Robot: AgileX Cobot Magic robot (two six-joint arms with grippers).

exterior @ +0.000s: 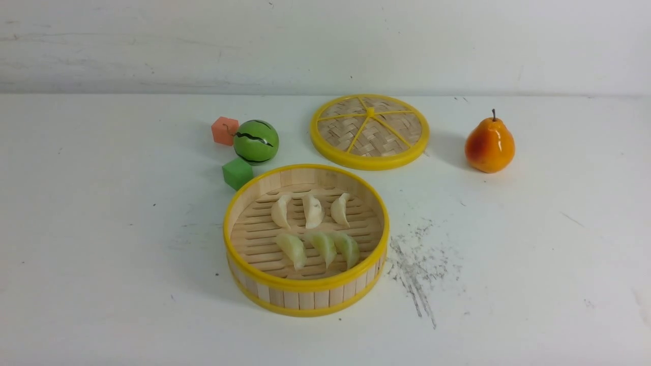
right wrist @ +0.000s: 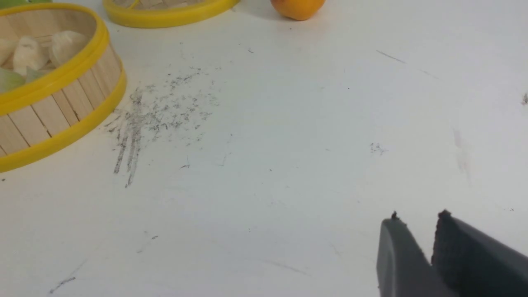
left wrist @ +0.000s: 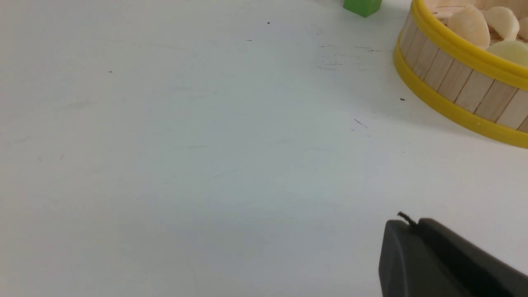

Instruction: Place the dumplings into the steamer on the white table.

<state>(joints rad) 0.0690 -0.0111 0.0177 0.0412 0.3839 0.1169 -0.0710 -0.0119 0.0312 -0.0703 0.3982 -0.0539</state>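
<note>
- Front view takes in the whole white worktop (exterior: 101,244); neither arm shows in it, and only the wrist views show the robot's own parts.
- The steamer (exterior: 306,297) stands at the middle of the worktop, near side. Both wrist views catch only a slice of its slatted wall and yellow rims.
- All six dumplings (exterior: 311,211) lie on the steamer's slatted floor: three cream ones in the far row, three pale green ones in the near row. The wrist views show only a few of them over the rim.
- The woven lid (exterior: 370,131) lies flat behind the steamer, apart from it; only its yellow edge shows in the right wrist view.
- A grey scuff patch (exterior: 417,264) marks the worktop just right of the steamer, clearest in the right wrist view.
- The pear (exterior: 489,145) stands upright, far right.
- The toy watermelon (exterior: 256,142) sits left of the lid, seen whole only in the front view.
- The green cube (exterior: 237,173) is just beside the steamer's far-left rim; the pink cube (exterior: 225,130) touches the watermelon's far-left side.
- The right gripper (right wrist: 418,216) hangs over bare worktop, jaws slightly parted with a narrow gap, holding nothing.
- The left gripper (left wrist: 412,222) hangs over bare worktop too, its jaws pressed together and empty.
</note>
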